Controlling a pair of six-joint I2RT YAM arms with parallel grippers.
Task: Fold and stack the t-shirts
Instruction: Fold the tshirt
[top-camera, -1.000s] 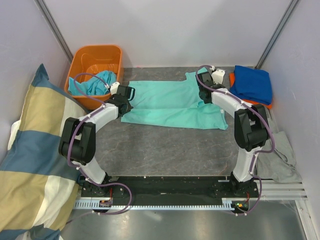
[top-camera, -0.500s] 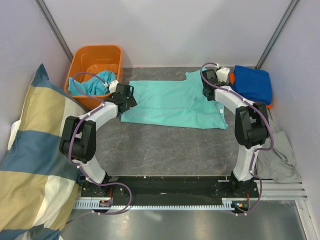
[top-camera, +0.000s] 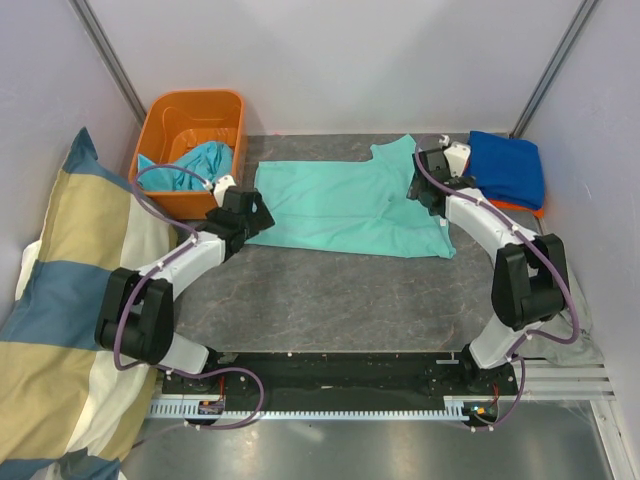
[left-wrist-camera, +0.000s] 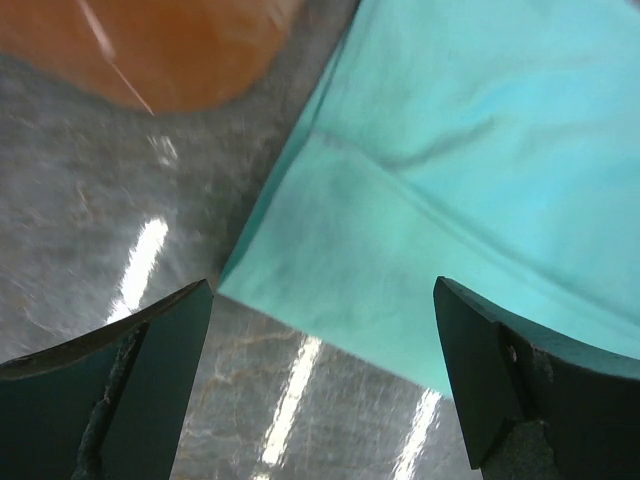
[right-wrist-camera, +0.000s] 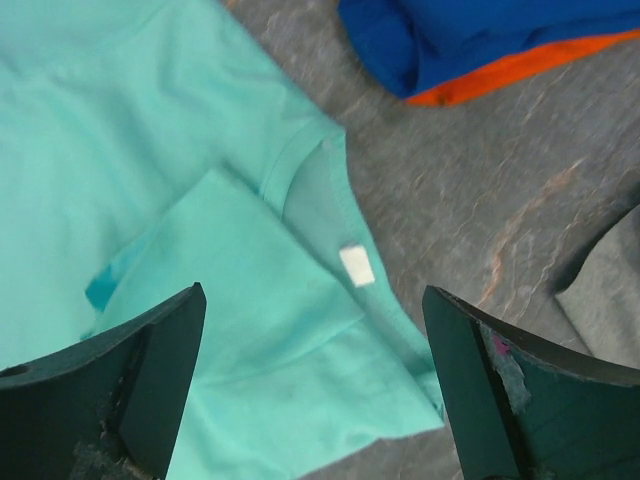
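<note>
1. the mint-teal t-shirt (top-camera: 345, 208) is spread on the far half of the dark table (top-camera: 330, 300), between the orange basket (top-camera: 190, 110) and the blue t-shirt (top-camera: 505, 165). a second ago it was pinched at both ends with a loose crease along its length. now it is released and lies flatter.
2. the left gripper (top-camera: 250, 212) is drawn back off the hem end, and the right gripper (top-camera: 428, 185) off the collar end. both pairs of jaws are spread wide and nothing is held.
3. one fold is judged finished. more folding and the move onto the stack are judged still to be done.
4. only from above are the turquoise t-shirts (top-camera: 195, 160) seen in the basket.
5. only in the left wrist view is the hem corner seen, doubled and flat on the table.
6. in the right wrist view are the white label (right-wrist-camera: 355, 265) at the collar and a sleeve turned over the body seen. the orange t-shirt (right-wrist-camera: 500, 80) is shown there under the blue one.
</note>
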